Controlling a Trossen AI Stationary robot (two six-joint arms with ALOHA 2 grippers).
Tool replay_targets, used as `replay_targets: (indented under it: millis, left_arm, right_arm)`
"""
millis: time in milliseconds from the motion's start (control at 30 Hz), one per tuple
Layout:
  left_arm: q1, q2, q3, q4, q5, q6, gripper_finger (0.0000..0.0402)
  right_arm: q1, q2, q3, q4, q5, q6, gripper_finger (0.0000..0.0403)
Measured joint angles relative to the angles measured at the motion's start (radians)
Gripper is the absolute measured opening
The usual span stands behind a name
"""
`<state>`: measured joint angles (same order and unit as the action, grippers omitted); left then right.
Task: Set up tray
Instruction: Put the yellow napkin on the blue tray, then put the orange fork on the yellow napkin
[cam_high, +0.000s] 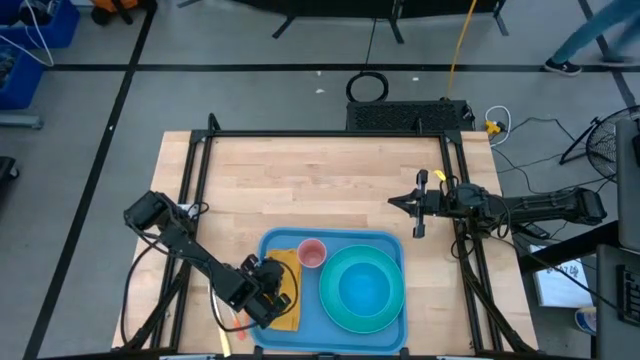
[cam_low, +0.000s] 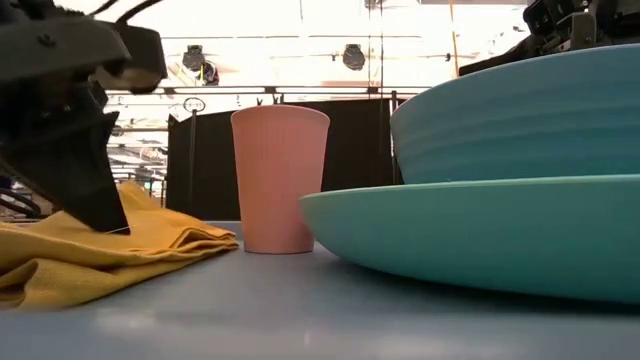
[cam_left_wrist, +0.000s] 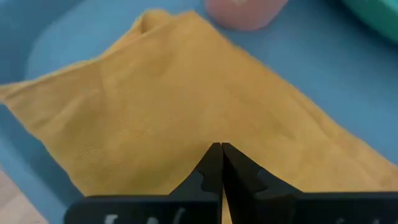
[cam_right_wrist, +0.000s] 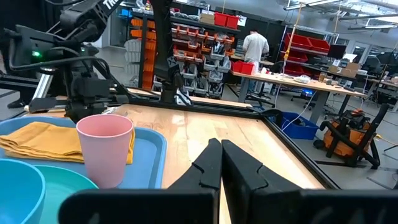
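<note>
- Right now my left hand (cam_left_wrist: 221, 163) sits fingers pressed together on the yellow cloth (cam_left_wrist: 186, 106), which lies on the blue tray (cam_high: 395, 330).
- Dragging could bunch the cloth or knock over the pink cup (cam_low: 279, 178) just beyond it.
- My right hand (cam_right_wrist: 221, 163), also closed and empty, waits over the wooden bench (cam_high: 300, 180); a workshop with shelves lies behind.

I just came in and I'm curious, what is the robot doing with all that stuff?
It is setting up a blue tray. A teal plate with a blue bowl in it and a pink cup already sit on the tray. The left gripper, fingers together, is over a yellow cloth at the tray's left end. The right gripper waits shut above bare table.
</note>
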<state>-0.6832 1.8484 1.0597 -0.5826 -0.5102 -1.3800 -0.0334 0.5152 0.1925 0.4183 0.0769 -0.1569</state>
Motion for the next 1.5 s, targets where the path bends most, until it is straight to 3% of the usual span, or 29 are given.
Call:
replay_targets:
  millis: [200, 533, 733, 867, 967, 1133, 1267, 1367, 1500]
  left_arm:
    - [0.016, -0.004, -0.050, 0.048, 0.028, 0.017, 0.0003]
    - [0.017, -0.005, -0.084, 0.083, -0.030, 0.034, 0.0005]
    - [0.003, -0.031, -0.019, 0.047, -0.043, 0.169, 0.0014]
    - [-0.002, -0.073, 0.068, -0.095, -0.051, 0.147, 0.0004]
    - [-0.019, -0.099, 0.156, -0.295, -0.029, -0.004, 0.0003]
    - [-0.086, -0.096, 0.201, -0.628, 0.147, -0.389, 0.0004]
    - [-0.194, -0.093, 0.157, -0.605, 0.247, -0.628, 0.0005]
    - [-0.278, -0.097, 0.139, -0.583, 0.188, -0.814, 0.0005]
    - [-0.282, -0.096, 0.137, -0.551, 0.141, -0.844, 0.0006]
  right_arm:
    - [0.000, 0.000, 0.000, 0.000, 0.000, -0.005, 0.0000]
    - [0.000, 0.000, 0.000, -0.004, 0.000, -0.005, 0.0000]
    - [0.000, 0.000, 0.000, -0.004, 0.000, -0.005, 0.0000]
    - [0.000, 0.000, 0.000, -0.003, 0.000, -0.005, 0.0000]
    - [0.000, 0.000, 0.000, -0.003, 0.000, -0.005, 0.0000]
    - [0.000, 0.000, 0.000, -0.003, 0.000, -0.005, 0.0000]
    - [0.000, 0.000, 0.000, -0.003, 0.000, 0.008, 0.0000]
    - [0.000, 0.000, 0.000, -0.002, 0.000, 0.022, 0.0000]
    - [0.000, 0.005, 0.000, -0.002, 0.000, 0.019, 0.0000]
